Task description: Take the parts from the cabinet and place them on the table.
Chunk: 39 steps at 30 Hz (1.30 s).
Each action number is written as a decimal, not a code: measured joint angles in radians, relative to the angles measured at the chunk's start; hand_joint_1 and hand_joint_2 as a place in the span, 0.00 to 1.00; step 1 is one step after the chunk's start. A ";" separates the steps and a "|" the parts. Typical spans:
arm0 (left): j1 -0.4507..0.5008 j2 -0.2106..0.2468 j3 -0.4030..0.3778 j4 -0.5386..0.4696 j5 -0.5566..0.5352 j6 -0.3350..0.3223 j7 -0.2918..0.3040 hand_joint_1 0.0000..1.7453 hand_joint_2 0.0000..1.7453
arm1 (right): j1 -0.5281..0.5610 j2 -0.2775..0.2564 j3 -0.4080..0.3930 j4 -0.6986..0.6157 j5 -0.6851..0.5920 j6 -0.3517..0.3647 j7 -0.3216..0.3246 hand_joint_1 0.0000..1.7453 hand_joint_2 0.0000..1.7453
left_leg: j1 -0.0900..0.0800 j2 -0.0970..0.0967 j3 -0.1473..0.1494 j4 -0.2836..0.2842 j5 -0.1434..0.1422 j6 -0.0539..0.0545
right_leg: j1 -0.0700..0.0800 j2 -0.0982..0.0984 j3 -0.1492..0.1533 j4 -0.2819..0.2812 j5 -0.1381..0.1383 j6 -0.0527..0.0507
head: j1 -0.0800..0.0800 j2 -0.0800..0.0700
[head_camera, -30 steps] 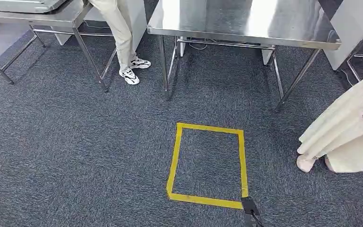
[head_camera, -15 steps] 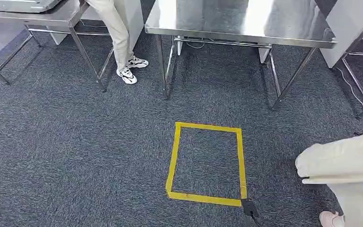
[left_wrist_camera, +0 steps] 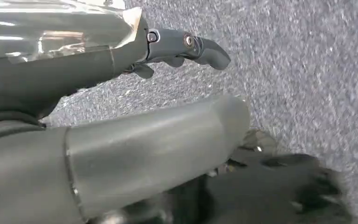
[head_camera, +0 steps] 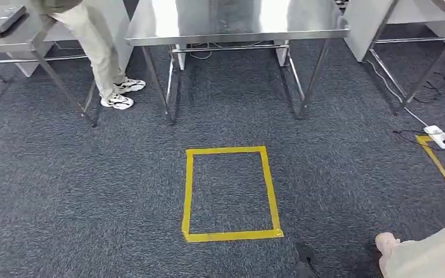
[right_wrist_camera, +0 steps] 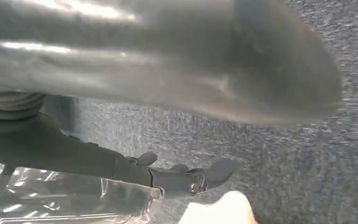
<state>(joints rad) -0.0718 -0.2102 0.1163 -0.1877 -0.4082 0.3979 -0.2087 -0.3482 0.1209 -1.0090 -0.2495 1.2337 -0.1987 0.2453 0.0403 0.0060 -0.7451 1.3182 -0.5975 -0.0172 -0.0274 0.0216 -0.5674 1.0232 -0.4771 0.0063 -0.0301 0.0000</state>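
— Fingers?
— The left hand (left_wrist_camera: 135,144) has its fingers (left_wrist_camera: 186,44) nearly straight. Clear wrap covers part of the hand itself. The right hand (right_wrist_camera: 191,60) is likewise, with clear wrap (right_wrist_camera: 51,196).
— Changed?
— The camera swung: the tape square (head_camera: 230,234) and steel table (head_camera: 232,23) now sit further left.

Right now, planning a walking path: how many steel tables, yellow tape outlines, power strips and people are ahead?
Steel tables: 3
Yellow tape outlines: 2
Power strips: 1
People: 2
Total: 8
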 joint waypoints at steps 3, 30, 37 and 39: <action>0.001 0.000 0.000 0.000 0.000 0.000 0.000 0.00 0.00 | 0.002 -0.003 0.004 0.000 0.000 0.003 0.005 0.00 0.00 | -0.018 -0.016 0.078 -0.119 0.073 0.040 | 0.017 0.041 -0.001 0.000 0.003 -0.002 | 0.000 0.000; 0.001 -0.003 0.000 0.001 -0.021 0.013 0.017 0.00 0.00 | 0.002 -0.007 0.032 -0.003 -0.017 0.011 0.005 0.00 0.00 | -0.028 -0.004 0.073 -0.051 -0.025 0.019 | 0.000 -0.005 -0.009 -0.016 0.025 0.002 | 0.007 0.000; 0.001 -0.003 -0.005 0.001 -0.031 0.012 0.030 0.00 0.00 | 0.004 -0.014 0.037 -0.003 -0.018 0.021 0.005 0.00 0.00 | -0.026 -0.087 0.209 -0.293 0.092 0.029 | 0.004 0.081 -0.029 -0.011 0.048 0.032 | 0.007 0.000; -0.001 -0.004 -0.007 0.001 -0.031 0.012 0.027 0.00 0.00 | 0.005 -0.016 0.037 -0.003 -0.022 0.021 0.005 0.00 0.00 | -0.038 -0.066 0.208 -0.290 0.096 0.043 | 0.003 0.100 -0.037 -0.021 0.060 0.049 | 0.006 0.000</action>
<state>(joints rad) -0.0723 -0.2140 0.1091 -0.1865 -0.4391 0.4101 -0.1820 -0.3430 0.1053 -0.9724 -0.2525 1.2119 -0.1781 0.2506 0.0025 -0.0597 -0.5374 1.0283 -0.5014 0.0257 -0.0239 0.1216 -0.6040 1.0021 -0.4171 0.0557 -0.0237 0.0000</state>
